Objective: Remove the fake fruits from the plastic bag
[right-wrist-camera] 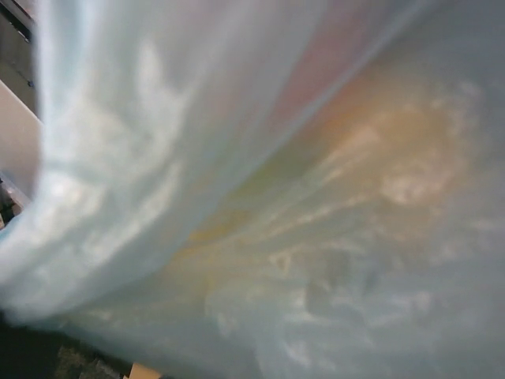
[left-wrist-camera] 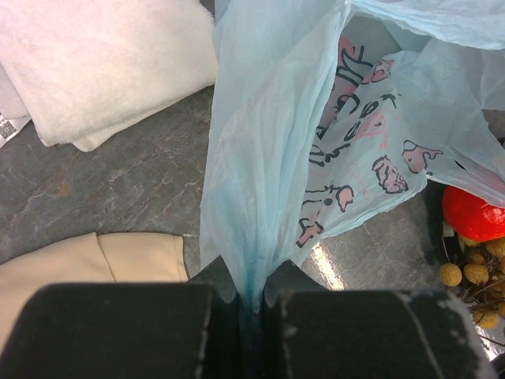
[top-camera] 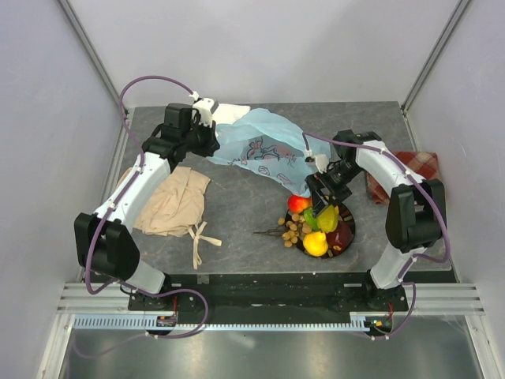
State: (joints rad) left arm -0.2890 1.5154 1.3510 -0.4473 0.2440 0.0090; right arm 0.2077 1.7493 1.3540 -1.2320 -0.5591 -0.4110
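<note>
- Left claw is pinching a gathered fold of the plastic bag, jaws closed tight on the film. It's holding that end up at the back left of the worktop.
- Bag is running diagonally: long axis from the left claw at back left down to front right, low end draping at the right claw.
- Right claw: film is covering its whole wrist view, no fingers showing. In the top view it's wide open, but too small there to tell if it's gripping anything.
- Fake fruits are sitting piled on a dark plate at front right, outside the bag as far as the top view shows: red apple, yellow lemon, tan berry cluster.
- Key relation: pile is lying just on the near side of the right claw, almost under it, and well apart from the left claw. Right arm is the nearer one.
- Orange-yellow blur is glowing through the film in the right wrist view. Can't tell whether it's a fruit inside the bag or the pile behind it.
- Judgement: task is looking mostly done; next move is hinging on checking the bag's low end for leftovers.
</note>
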